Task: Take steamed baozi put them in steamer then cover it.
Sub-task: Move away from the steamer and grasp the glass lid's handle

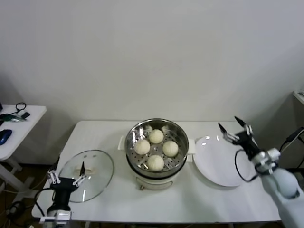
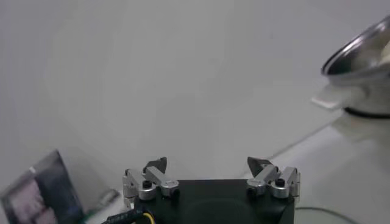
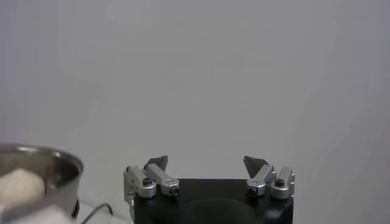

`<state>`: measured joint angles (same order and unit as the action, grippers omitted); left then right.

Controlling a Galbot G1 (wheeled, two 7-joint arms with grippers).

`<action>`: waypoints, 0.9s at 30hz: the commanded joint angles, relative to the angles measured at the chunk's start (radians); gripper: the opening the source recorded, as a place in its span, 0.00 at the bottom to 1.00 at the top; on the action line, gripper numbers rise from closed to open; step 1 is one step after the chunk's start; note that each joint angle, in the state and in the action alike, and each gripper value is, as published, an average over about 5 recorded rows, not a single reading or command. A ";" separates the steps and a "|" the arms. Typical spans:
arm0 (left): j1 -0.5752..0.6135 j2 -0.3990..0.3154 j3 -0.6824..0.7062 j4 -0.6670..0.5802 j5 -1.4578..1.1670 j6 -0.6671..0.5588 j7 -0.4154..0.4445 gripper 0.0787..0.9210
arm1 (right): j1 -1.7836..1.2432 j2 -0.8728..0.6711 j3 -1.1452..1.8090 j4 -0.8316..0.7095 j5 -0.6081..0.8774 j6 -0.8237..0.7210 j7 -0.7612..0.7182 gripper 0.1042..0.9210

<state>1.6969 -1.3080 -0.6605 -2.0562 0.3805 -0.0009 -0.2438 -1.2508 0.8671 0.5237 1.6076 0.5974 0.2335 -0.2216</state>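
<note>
- On the table's left part lies the lid (image 1: 86, 175), flat, well apart from the pot; the left hand (image 1: 66, 179) hovers right at its near edge, fingers spread with nothing between them.
- From that hand the lid's cream handle (image 1: 87, 169) lies just ahead and a little to the right; its long axis seems to run roughly left to right, though the fingers partly hide it.
- My judgement: the left hand is much the nearer one, so the lid falls to it, and its fingers would need to straddle the handle's narrow width.
- Glass disc, clear and smooth, with a thin metal rim; likely slippery anywhere but the handle.
- To the lid's right stands the steamer (image 1: 156, 127), a shiny steel pot with a holed tray, on a cream base.
- Four buns (image 1: 156, 136) sit inside it in a diamond, smooth, round, pale dough, close together.
- Loading looks done; only covering remains.
- Right of the pot lies a flat white plate (image 1: 219, 161), bare.
- Above its far edge hangs the right hand (image 1: 235, 127), spread wide and gripping nothing.
</note>
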 commanded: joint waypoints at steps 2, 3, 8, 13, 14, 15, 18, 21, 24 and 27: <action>-0.024 0.069 -0.024 0.135 0.636 -0.056 -0.257 0.88 | -0.402 0.253 0.138 -0.035 -0.062 0.274 0.041 0.88; -0.026 0.079 -0.024 0.154 0.700 -0.053 -0.267 0.88 | -0.399 0.260 0.130 -0.037 -0.066 0.275 0.043 0.88; -0.046 0.097 0.002 0.283 0.943 -0.031 -0.268 0.88 | -0.392 0.273 0.113 -0.037 -0.085 0.273 0.052 0.88; -0.087 0.093 0.035 0.429 1.040 -0.017 -0.271 0.88 | -0.387 0.280 0.115 -0.036 -0.095 0.272 0.057 0.88; -0.093 0.092 0.039 0.449 1.046 -0.017 -0.273 0.88 | -0.386 0.280 0.117 -0.037 -0.095 0.271 0.058 0.88; -0.100 0.091 0.041 0.469 1.050 -0.017 -0.274 0.88 | -0.385 0.279 0.119 -0.037 -0.094 0.270 0.058 0.88; -0.113 0.090 0.044 0.506 1.050 -0.018 -0.275 0.88 | -0.383 0.276 0.126 -0.040 -0.094 0.268 0.060 0.88; -0.129 0.088 0.045 0.528 1.042 -0.018 -0.273 0.88 | -0.381 0.275 0.132 -0.041 -0.094 0.266 0.060 0.88; -0.154 0.087 0.046 0.545 1.036 -0.021 -0.272 0.88 | -0.379 0.277 0.136 -0.041 -0.094 0.262 0.061 0.88; -0.184 0.087 0.046 0.565 1.027 -0.024 -0.273 0.88 | -0.380 0.280 0.139 -0.038 -0.094 0.260 0.062 0.88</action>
<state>1.5790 -1.2294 -0.6233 -1.6184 1.3003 -0.0235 -0.4917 -1.5974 1.1211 0.6504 1.5691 0.5133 0.4742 -0.1640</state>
